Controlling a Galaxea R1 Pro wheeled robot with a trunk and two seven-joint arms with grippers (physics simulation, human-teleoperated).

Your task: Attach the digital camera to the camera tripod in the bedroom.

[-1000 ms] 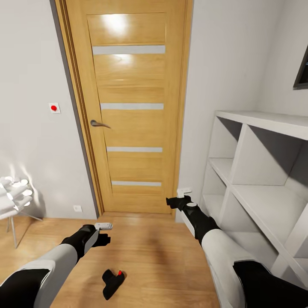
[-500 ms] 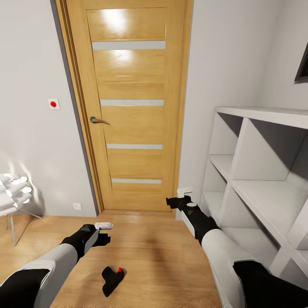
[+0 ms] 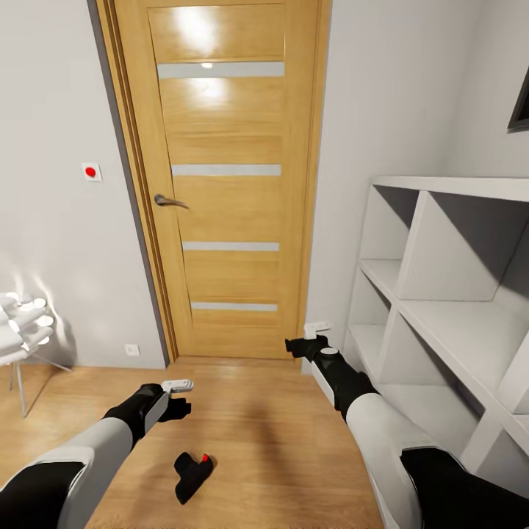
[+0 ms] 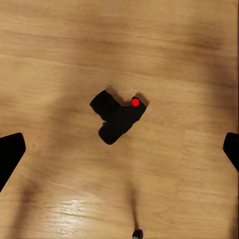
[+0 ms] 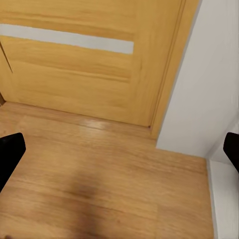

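The digital camera (image 3: 192, 474) lies on the light wood floor, small and black with a red button, tipped at an angle. My left gripper (image 3: 178, 402) hangs open a little above and beyond it. In the left wrist view the digital camera (image 4: 118, 118) sits between the two spread fingertips (image 4: 10, 154), apart from both. My right gripper (image 3: 296, 345) is held out open toward the foot of the door, and its wrist view shows bare floor between the fingertips (image 5: 10, 154). The camera tripod is out of view.
An oak door (image 3: 220, 184) with frosted strips stands shut straight ahead. White cube shelves (image 3: 441, 294) line the right wall. A white ball-shaped lamp (image 3: 22, 327) on thin legs stands at the far left. A small dark tip (image 4: 137, 233) shows on the floor.
The whole picture has slid upward a little, so the head camera has moved. Both arms hold the same pose and the digital camera lies where it was.
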